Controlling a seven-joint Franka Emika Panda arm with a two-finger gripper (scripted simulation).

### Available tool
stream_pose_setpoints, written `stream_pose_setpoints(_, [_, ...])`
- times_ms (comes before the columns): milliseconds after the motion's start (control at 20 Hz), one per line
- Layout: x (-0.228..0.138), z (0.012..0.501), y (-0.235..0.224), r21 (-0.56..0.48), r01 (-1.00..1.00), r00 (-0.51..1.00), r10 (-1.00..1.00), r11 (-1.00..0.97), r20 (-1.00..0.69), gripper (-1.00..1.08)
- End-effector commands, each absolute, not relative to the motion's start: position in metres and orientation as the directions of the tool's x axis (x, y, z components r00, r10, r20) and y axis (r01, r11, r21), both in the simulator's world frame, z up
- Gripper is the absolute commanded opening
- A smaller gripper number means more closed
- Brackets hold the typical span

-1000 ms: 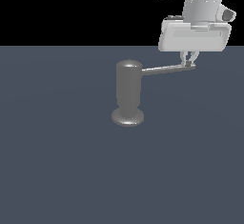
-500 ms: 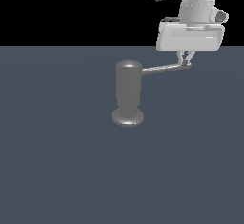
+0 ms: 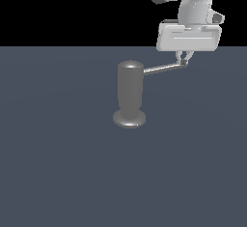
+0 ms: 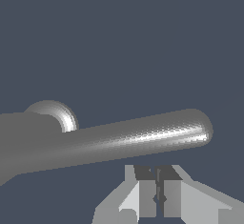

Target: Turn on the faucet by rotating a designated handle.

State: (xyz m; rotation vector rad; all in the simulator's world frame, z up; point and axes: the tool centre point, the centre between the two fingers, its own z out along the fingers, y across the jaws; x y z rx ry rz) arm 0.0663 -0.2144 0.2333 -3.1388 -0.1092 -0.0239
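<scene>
Dull grey metal is all there is to work with: the faucet [image 3: 129, 95] stands upright on the dark slate floor [image 3: 58, 173], and its handle [image 3: 163, 68] juts out from the upper part of the body toward the exterior view's right, rising slightly as it goes. That long axis is what my next move turns on. My gripper [image 3: 184, 59] hangs right at the far, rounded tip of the rod, well away from the cylinder, so I have the longest lever the handle offers. In the wrist view the handle [image 4: 119, 142] runs straight across my fingers [image 4: 147, 197], which sit pressed close together with only a thin dark slit between them; they are closed, and the rod passes beside them, not between them. Whether a fingertip actually touches the rod I cannot tell, though the two look very near. I judge that the push has to go sideways, square to the rod's length, sweeping the tip around the upright body; pushing along the rod would turn nothing.
</scene>
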Motion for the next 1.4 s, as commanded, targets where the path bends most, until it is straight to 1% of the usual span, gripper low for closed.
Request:
stream_pose_setpoints(0, [0.078, 0.229, -0.206, -0.002, 0.079, 0.997, 0.079, -0.997, 0.015, -1.0])
stream_pose_setpoints(1350, [0.14, 0.223, -0.2, -0.001, 0.064, 0.998, 0.064, -0.998, 0.005, -1.0])
